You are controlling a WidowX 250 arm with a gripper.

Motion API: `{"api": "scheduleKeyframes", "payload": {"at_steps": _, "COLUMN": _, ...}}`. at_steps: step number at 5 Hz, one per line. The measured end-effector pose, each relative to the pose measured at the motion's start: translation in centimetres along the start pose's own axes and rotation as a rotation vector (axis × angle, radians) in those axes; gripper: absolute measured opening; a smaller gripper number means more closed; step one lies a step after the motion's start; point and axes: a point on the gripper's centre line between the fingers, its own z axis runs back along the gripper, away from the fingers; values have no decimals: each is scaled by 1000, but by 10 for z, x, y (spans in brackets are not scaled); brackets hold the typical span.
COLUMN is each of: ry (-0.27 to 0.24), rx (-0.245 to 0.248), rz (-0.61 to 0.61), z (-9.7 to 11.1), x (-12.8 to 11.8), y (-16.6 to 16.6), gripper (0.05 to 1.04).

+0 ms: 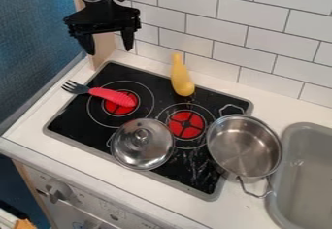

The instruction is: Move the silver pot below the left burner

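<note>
White tile backsplash point(227, 24) bounds the far side of the black cooktop point(73, 119). Silver two-handled pot point(243, 148) is seated at its right edge, partly on the counter, just beside the grey sink point(308, 184). Gripper point(107, 50) is held far left, fingers spread, nothing btwn them. Pot prob. best pinched at its wall, one finger in, one out, w/ tips kept off the base. Lift should be straight & level, high enough to clear the domed lid point(144, 150); set-down nr. side of left burner point(117, 109), w/o lid or fork point(111, 96) being nudged.
</note>
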Motion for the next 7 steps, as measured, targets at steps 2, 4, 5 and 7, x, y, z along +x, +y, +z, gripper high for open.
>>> {"api": "scheduleKeyframes", "payload": {"at_steps": 2, "ry": 85, "rx": -34, "rz": -70, "z": -6, "x": -22, "y": -25, "gripper": 1000}}
{"api": "scheduleKeyframes", "payload": {"at_steps": 4, "ry": 102, "rx": -111, "rz": -257, "z": 17, "x": -61, "y": -79, "gripper": 1000}}
{"api": "scheduleKeyframes", "payload": {"at_steps": 5, "ry": 119, "rx": -153, "rz": -358, "z": 26, "x": -88, "y": -97, "gripper": 1000}}
{"api": "scheduleKeyframes", "payload": {"at_steps": 7, "ry": 134, "rx": -133, "rz": -481, "z": 26, "x": -125, "y": -119, "gripper": 1000}}
